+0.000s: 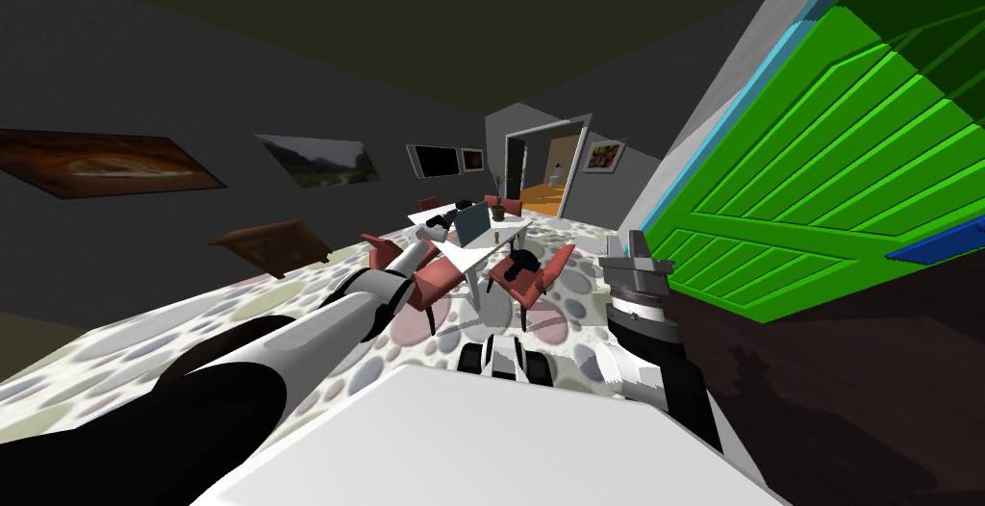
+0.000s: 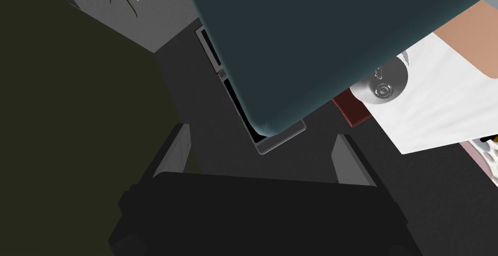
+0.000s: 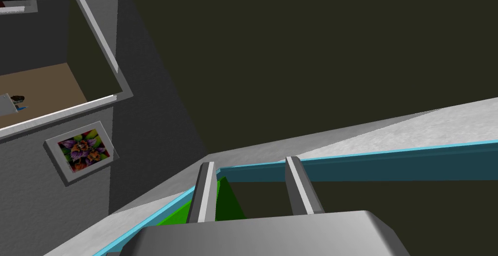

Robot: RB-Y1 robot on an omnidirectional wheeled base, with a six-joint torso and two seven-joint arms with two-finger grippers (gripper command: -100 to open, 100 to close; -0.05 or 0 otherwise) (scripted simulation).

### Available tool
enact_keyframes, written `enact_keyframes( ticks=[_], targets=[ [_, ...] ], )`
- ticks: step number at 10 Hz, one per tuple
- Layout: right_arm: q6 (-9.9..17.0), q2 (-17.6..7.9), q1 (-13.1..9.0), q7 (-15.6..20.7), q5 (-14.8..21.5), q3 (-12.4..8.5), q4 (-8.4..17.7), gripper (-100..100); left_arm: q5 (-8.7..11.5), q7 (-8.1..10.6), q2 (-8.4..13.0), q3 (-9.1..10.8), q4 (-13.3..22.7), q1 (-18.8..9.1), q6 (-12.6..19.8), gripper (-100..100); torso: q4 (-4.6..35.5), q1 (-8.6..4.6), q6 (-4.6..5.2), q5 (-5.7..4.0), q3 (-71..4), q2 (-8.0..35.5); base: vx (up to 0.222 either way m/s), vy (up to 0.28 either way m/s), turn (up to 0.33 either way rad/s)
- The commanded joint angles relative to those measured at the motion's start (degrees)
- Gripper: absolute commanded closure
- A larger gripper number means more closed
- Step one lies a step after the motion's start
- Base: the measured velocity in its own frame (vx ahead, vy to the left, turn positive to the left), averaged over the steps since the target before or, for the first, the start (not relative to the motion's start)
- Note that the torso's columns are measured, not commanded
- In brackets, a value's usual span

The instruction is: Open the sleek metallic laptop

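The laptop [image 1: 471, 224] stands on the white table [image 1: 500, 238] with its blue-grey lid raised. My left arm reaches out to the table, and the left gripper [image 1: 435, 229] sits just beside the laptop. In the left wrist view the lid's dark teal face [image 2: 316, 39] looms close beyond the left gripper [image 2: 262, 151]. Its fingers [image 2: 175, 146] stand wide open with nothing between them. My right gripper [image 1: 635, 245] is held up by the green door. Its fingers [image 3: 206, 190] are partly apart and hold nothing.
Several red chairs [image 1: 529, 279] ring the table. A round shiny metal object [image 2: 386, 80] lies on the tabletop near the laptop. A green door [image 1: 818, 192] stands close on the right. A wooden cabinet [image 1: 274, 245] is by the left wall.
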Motion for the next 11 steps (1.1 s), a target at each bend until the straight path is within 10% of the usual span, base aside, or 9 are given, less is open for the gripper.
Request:
enact_keyframes(
  ticks=[1,7,10,11],
  targets=[
    [0.00,0.00,0.00,0.00,0.00,0.00,0.00,0,0.83,-0.40,0.10,-0.61,4.79,-1.89,-2.29,-100,-0.07,0.12,0.00,0.06,-0.11,-0.17,0.000,0.000,0.000],
    [0.00,0.00,0.00,0.00,0.00,0.00,0.00,0,4.15,-1.32,2.39,-0.29,16.77,-6.57,-6.62,-100,0.08,-0.11,-0.01,-0.04,0.14,0.22,-0.035,-0.020,-0.021],
    [0.00,-0.01,0.01,0.00,0.00,-0.01,0.00,0,3.69,-1.22,2.32,0.18,17.14,-6.06,-6.17,-100,-0.12,0.13,0.01,0.06,-0.21,-0.31,0.000,-0.008,0.002],
    [0.00,-0.01,0.01,0.00,0.00,-0.01,0.00,0,0.89,-0.40,0.10,-0.61,14.45,-3.22,-3.36,100,-0.09,0.07,0.01,0.04,-0.15,-0.21,0.070,0.049,0.085]
  ],
)
